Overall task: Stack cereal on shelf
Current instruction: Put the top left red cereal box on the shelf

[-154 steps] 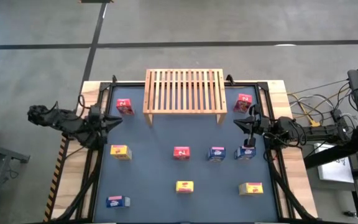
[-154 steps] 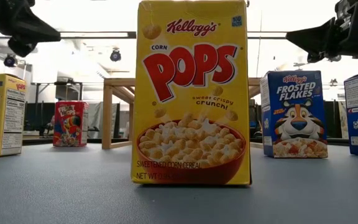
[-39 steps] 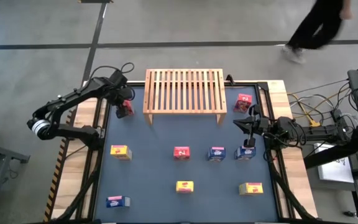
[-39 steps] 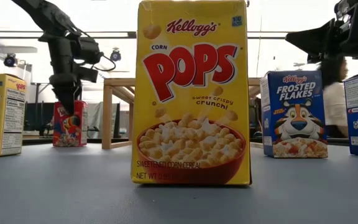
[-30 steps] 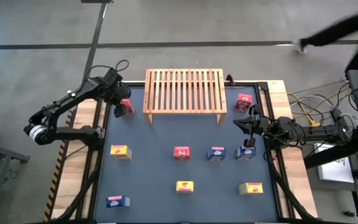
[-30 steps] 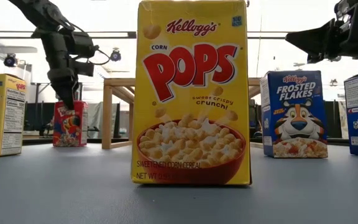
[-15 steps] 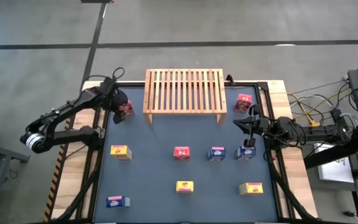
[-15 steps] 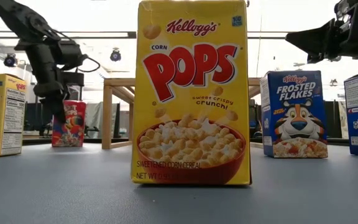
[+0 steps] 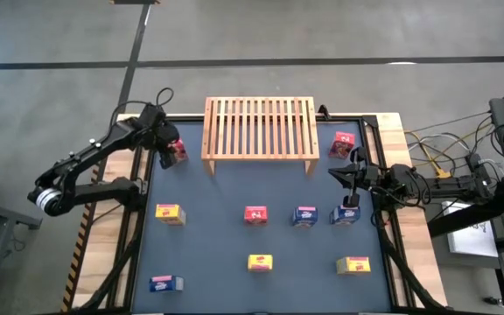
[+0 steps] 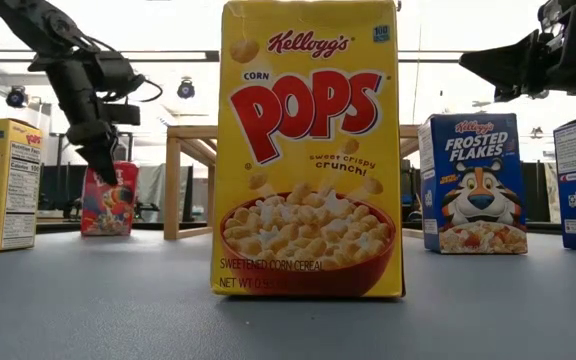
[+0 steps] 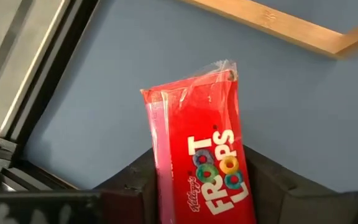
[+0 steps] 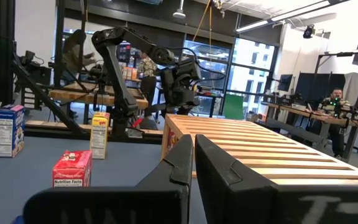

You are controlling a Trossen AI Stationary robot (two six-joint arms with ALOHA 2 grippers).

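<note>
A red cereal box [image 11: 197, 155] stands at the table's far left, just left of the shelf [image 9: 259, 127], a light wooden slatted rack. My left gripper [image 9: 166, 144] is shut on this box and reaches down to it from the left; the low view shows the same red box [image 10: 108, 200] leaning. My right gripper [image 9: 334, 173] hangs shut and holds nothing at the table's right side, above a blue box [image 9: 346, 214]. The rest of the cereal stands on the grey tabletop. My left gripper pinches the red box between its two fingers, one finger on each broad side [image 11: 154, 168], with the printed top facing up between them. The fingers slant down from above and from the table's left. The box leans, its lower end [image 10: 106, 232] at table level.
Other boxes stand on the table: red [image 9: 344, 143] at the far right, yellow [image 9: 169, 213], red [image 9: 255, 214] and blue [image 9: 304, 216] across the middle, blue [image 9: 164, 283], yellow [image 9: 260, 262] and yellow [image 9: 353, 264] near the front. A dark frame [image 9: 143, 188] runs along the table's edges.
My left gripper has come down and across to the red box. The red box, upright a second ago, now leans to one side while staying in about the same spot.
</note>
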